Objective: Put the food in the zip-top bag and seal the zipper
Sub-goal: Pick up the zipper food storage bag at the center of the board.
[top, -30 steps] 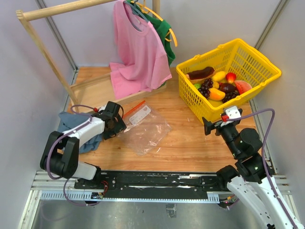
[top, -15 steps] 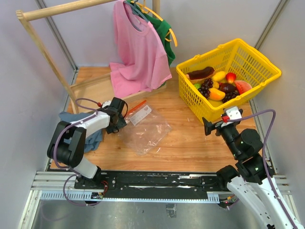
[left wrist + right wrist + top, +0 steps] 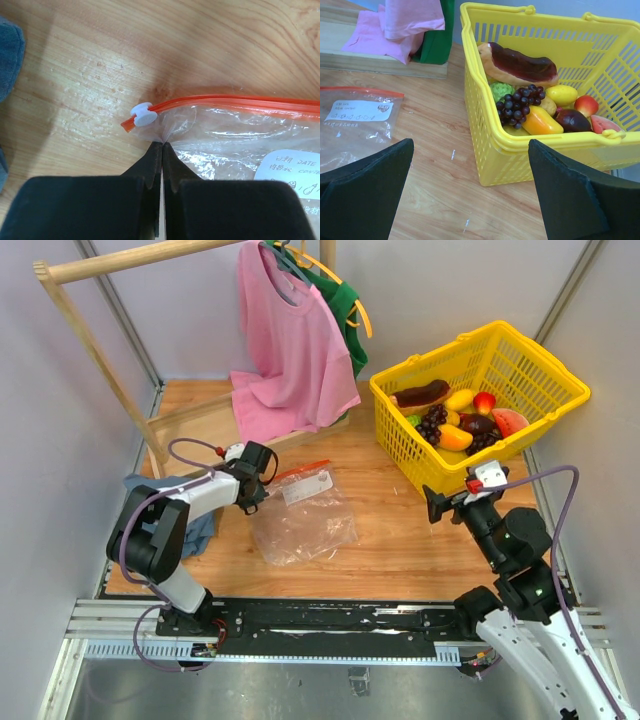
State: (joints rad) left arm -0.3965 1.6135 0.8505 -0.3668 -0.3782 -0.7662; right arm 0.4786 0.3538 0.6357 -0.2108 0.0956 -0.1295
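The clear zip-top bag [image 3: 300, 518] lies flat on the wooden table, with its red-orange zipper [image 3: 300, 467] along the far edge. My left gripper [image 3: 264, 480] is shut on the bag's corner. In the left wrist view its tips [image 3: 162, 145] pinch the plastic [image 3: 230, 150] just below the zipper [image 3: 240, 102] and its white tab [image 3: 142, 116]. The food [image 3: 455, 420] sits in the yellow basket [image 3: 400, 435]: grapes [image 3: 520, 105], an orange piece, green, dark red and a watermelon slice. My right gripper [image 3: 440, 505] is open in front of the basket [image 3: 545, 145], its jaws [image 3: 470, 145] holding nothing.
A wooden rack [image 3: 90, 340] at the back left carries a pink shirt [image 3: 290, 350] and a green garment [image 3: 348, 300]. A blue cloth [image 3: 165, 510] lies crumpled at the left, beside the left arm. Walls close in both sides.
My left gripper moved back and to the right to the bag's zipper corner and shut on the plastic. The bag shifted and turned a little. The right arm has not moved.
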